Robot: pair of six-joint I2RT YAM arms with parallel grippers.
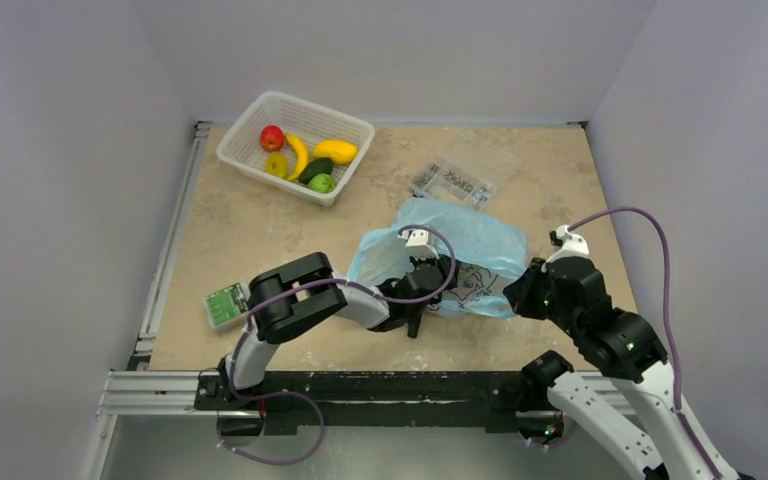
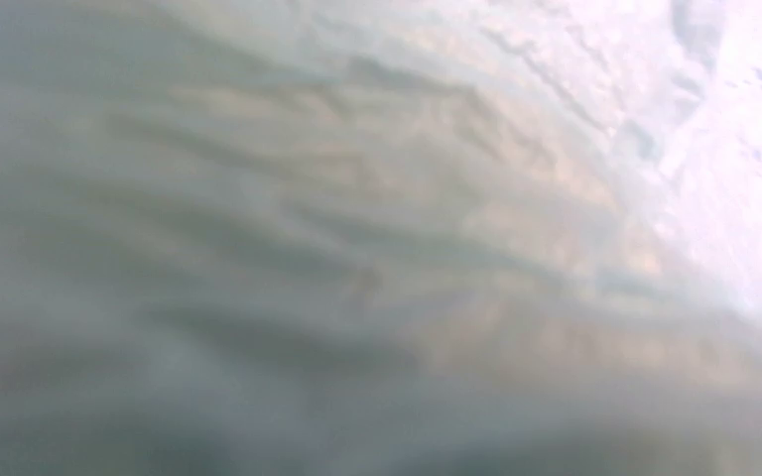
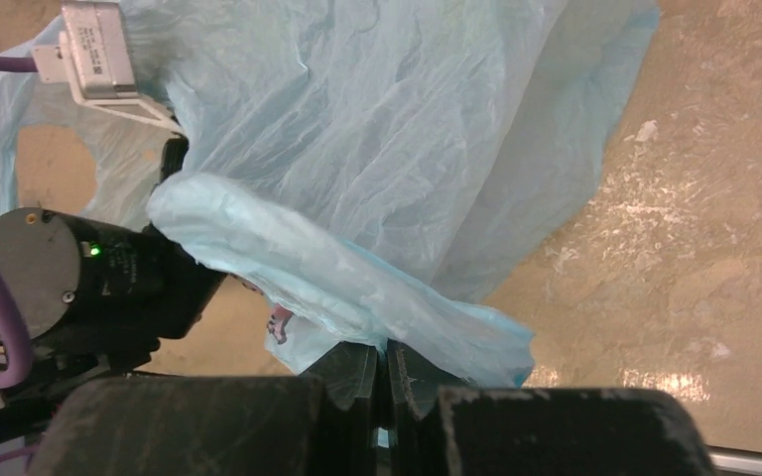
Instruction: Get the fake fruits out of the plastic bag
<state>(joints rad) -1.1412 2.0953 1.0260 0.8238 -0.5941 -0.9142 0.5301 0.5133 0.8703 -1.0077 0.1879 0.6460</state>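
The light-blue plastic bag [image 1: 460, 250] lies crumpled at the table's middle. My left gripper [image 1: 430, 280] is pushed inside its open mouth; its fingers are hidden, and the left wrist view shows only blurred bag film [image 2: 377, 238]. My right gripper [image 3: 385, 359] is shut on the bag's near edge [image 3: 427, 327], with film pinched between the jaws. Several fake fruits sit in the white mesh basket [image 1: 250, 125] at the back left: a red one [image 1: 272, 137], a banana [image 1: 299, 155], an orange-yellow oval [image 1: 335, 151] and green ones [image 1: 320, 182].
A clear compartment box of small metal parts [image 1: 465, 172] lies behind the bag. A small green-and-white flat box [image 1: 225, 305] lies near the table's left front edge. The left arm's wrist camera mount [image 3: 94, 50] shows above the bag.
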